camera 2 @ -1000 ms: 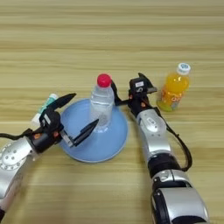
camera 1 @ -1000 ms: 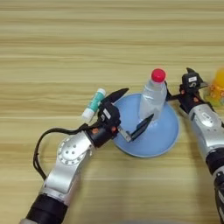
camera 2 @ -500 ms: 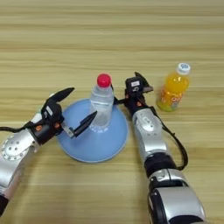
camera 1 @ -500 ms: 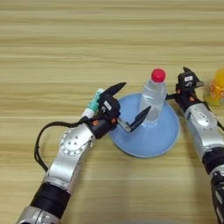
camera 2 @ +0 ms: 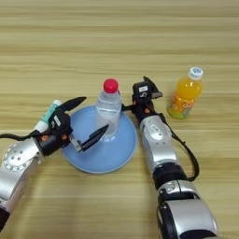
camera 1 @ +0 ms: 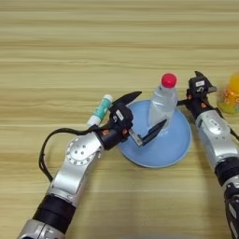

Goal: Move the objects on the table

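Left claw [camera 1: 140, 119]: centre of frame, fingers spread wide apart, one black finger pointing up-right above the plate's left rim, the other lying low over the plate toward the base of the clear bottle; it grips nothing.

Right claw [camera 2: 140, 100]: just right of the clear bottle, at the plate's upper right edge; its fingers are apart.

Clear bottle with red cap [camera 2: 108, 108]: upright on the blue plate [camera 2: 100, 158], centre frame.

Green-and-white tube [camera 1: 100, 110]: lying on the bench [camera 1: 70, 46], just left of the left claw.

Orange-juice bottle with white cap [camera 2: 185, 94]: upright on the bench, right of the right claw, apart from it.
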Motion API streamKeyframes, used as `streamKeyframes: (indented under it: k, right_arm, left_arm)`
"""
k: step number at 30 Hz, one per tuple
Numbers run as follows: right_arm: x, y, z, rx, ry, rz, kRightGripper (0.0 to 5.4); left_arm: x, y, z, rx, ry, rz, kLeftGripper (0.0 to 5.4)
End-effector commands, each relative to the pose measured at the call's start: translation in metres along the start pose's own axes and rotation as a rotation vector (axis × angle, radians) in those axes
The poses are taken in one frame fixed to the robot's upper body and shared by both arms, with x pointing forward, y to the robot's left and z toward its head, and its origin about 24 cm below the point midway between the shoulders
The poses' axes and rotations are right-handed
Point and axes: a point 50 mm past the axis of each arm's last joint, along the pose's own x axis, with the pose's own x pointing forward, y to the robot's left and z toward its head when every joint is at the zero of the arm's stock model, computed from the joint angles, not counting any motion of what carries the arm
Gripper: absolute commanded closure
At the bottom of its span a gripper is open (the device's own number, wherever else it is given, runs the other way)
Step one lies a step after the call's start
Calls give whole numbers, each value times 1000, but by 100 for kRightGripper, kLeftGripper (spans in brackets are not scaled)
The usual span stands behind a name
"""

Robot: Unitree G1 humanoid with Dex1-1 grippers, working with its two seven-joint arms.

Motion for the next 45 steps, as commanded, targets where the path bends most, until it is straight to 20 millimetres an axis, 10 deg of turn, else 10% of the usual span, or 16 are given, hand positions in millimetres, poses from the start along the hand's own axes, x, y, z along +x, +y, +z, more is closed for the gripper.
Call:
streamKeyframes:
  k: [1,45]
  right_arm:
    - [6,3,8,-3,-29,3,3]
    - [5,5,11,-4,-35,-11,3]
  left_arm:
    - [2,1,2,2,2,-5,0]
    - [40,-5,6,-38,-30,-11,0]
